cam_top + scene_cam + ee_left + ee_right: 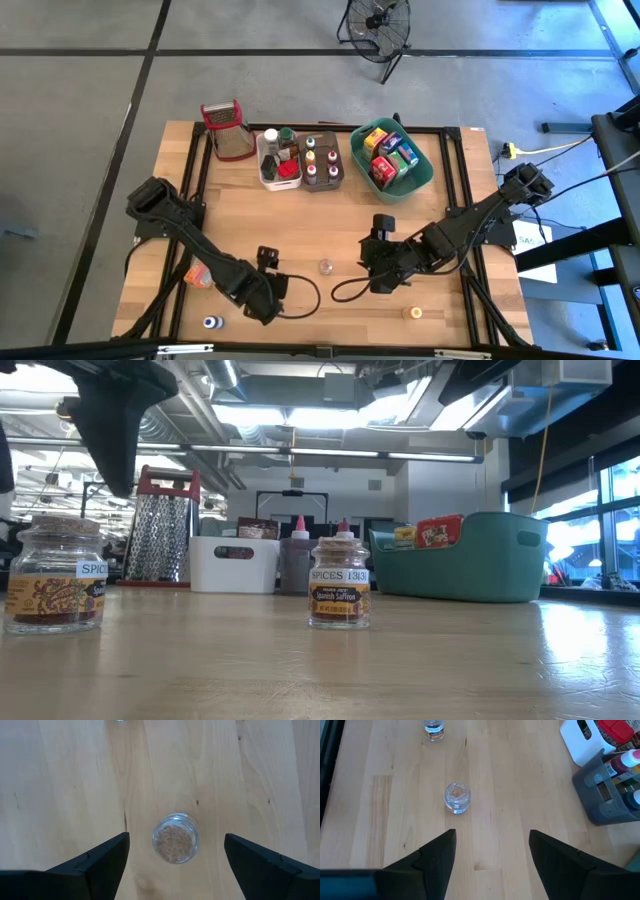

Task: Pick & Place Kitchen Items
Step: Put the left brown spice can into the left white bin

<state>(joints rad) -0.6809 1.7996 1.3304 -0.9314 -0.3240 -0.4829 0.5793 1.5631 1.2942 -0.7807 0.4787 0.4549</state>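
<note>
Robotics laboratory or workshop. Indicated by: a wooden table (330, 230) framed in black metal, set on a grey concrete floor (70, 120); a standing fan (378, 22); exposed ceiling ducts and strip lights (300, 410); large windows (615, 510).

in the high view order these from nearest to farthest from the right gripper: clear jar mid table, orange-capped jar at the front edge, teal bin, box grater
Measured from the right gripper:
1. clear jar, just beside it, mid table.
2. orange-capped jar, front edge, slightly farther.
3. teal bin, back right.
4. box grater, back left corner.
</note>
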